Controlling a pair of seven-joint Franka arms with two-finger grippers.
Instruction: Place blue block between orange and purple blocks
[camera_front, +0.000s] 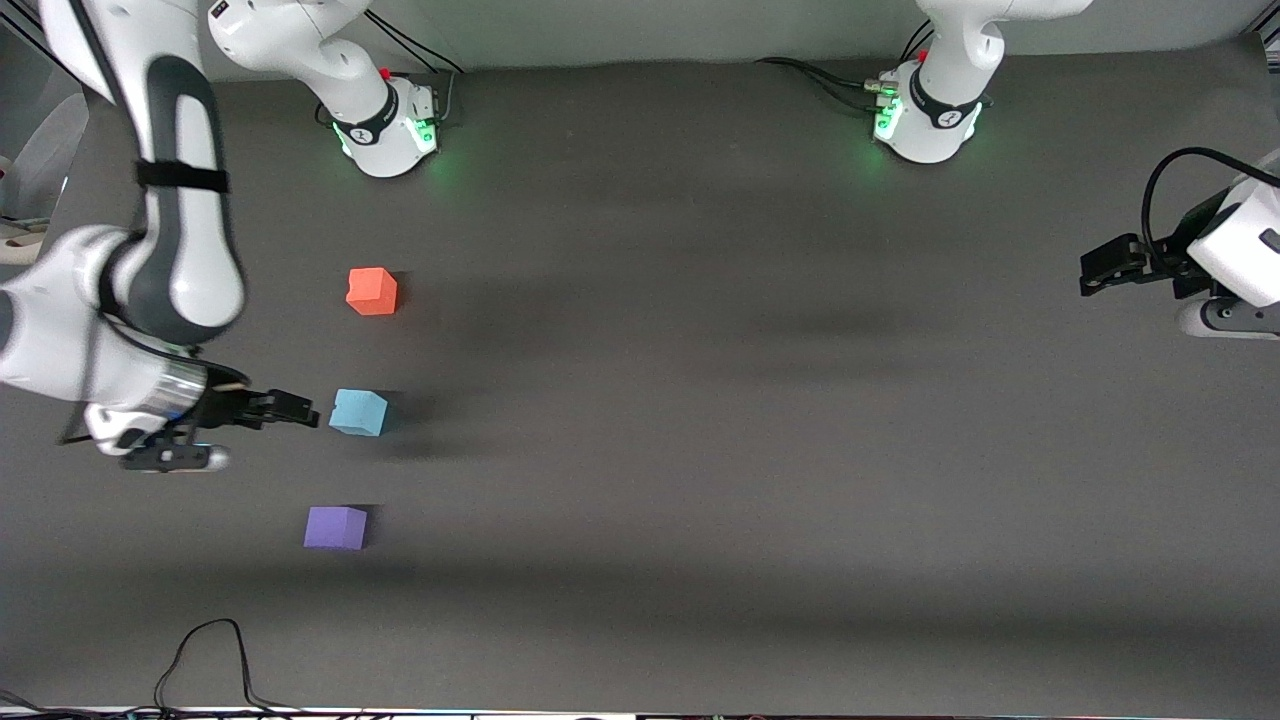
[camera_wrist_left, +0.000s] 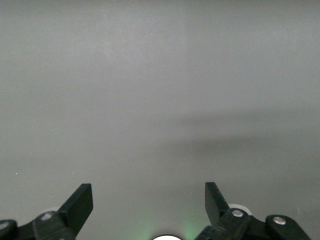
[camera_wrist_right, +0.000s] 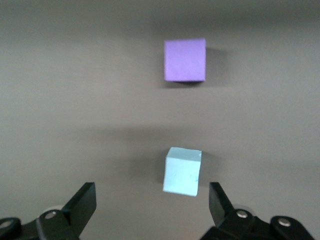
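**Blue block sits between its neighbours, both claws released**

Starting at the right arm's end of the table (camera_front: 700, 450): the right claw (camera_front: 300, 411) moves high above the table, clear of the blue block (camera_front: 358, 412), fingers spread wide and gripping nothing (the right wrist view shows the cube (camera_wrist_right: 182, 171) well below the two open fingertips, untouched). The blue block rests on the table between the orange block (camera_front: 372, 291), which lies farther from the front camera, and the purple block (camera_front: 336, 527), which lies nearer. All three stand apart, in a rough line. Over at the left arm's end, the left claw (camera_front: 1100, 268) waits, fingers parted, with only bare table beneath it.
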